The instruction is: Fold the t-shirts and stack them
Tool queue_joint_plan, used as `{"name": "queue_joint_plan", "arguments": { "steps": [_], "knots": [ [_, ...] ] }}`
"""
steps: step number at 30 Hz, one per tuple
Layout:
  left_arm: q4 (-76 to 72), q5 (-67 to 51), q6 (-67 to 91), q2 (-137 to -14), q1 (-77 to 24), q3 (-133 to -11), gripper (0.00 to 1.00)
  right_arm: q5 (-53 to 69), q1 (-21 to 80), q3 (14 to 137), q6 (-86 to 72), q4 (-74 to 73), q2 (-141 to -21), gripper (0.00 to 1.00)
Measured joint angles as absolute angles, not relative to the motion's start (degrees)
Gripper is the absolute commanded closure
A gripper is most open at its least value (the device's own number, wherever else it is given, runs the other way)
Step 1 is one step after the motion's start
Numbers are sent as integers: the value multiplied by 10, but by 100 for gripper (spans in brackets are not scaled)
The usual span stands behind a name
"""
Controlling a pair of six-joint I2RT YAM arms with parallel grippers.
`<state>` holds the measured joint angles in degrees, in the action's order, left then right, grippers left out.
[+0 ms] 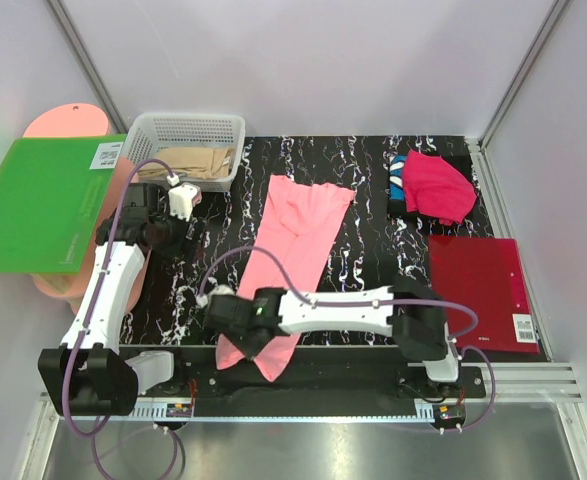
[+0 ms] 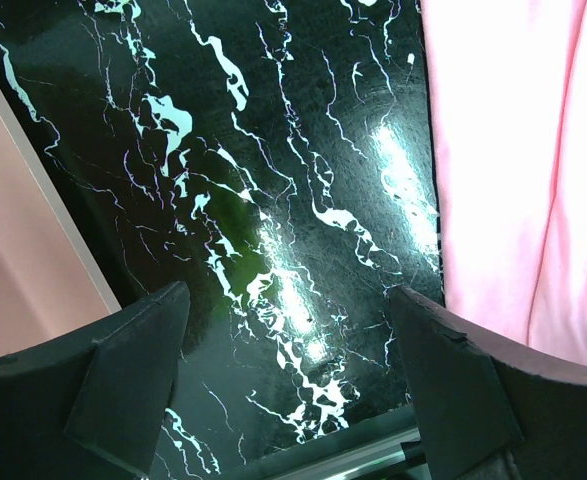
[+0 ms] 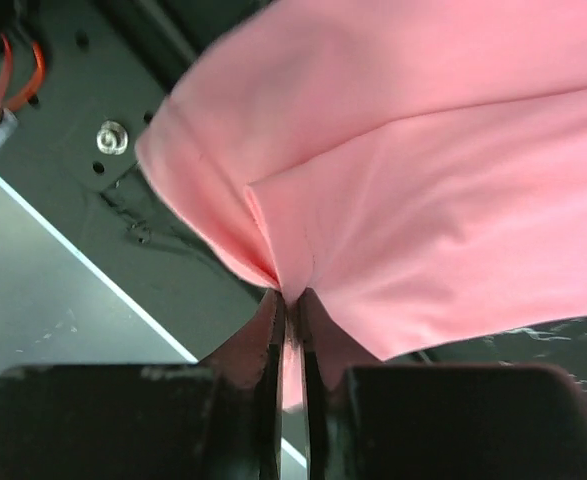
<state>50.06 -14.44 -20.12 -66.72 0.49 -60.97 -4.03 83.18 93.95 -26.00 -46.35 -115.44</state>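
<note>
The salmon-pink shirt (image 1: 298, 245) is gripped at its near end by the right jaws; the left jaws are empty.

The salmon-pink shirt lies lengthwise down the middle of the table (image 1: 363, 250), its near end reaching the front edge. The right arm (image 1: 333, 310) reaches across to that end, and the right jaws are almost fully closed, with a bunched fold of the hem pinched between them. The left jaws are spread wide with nothing between them, above bare table beside the shirt's left edge. The magenta shirt (image 1: 438, 188) lies crumpled at the far right, partly over the blue shirt (image 1: 395, 190), and a dark-red board (image 1: 478, 290) lies near them.
</note>
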Motion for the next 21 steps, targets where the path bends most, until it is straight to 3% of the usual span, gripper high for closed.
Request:
{"name": "queue_joint_plan", "arguments": {
  "steps": [9, 21],
  "knots": [
    [501, -136, -209, -667, 5, -610, 14, -34, 685, 877, -253, -448, -1064, 90],
    [501, -134, -210, -670, 5, -610, 14, -15, 551, 909, -179, -442, -1102, 90]
  ]
}}
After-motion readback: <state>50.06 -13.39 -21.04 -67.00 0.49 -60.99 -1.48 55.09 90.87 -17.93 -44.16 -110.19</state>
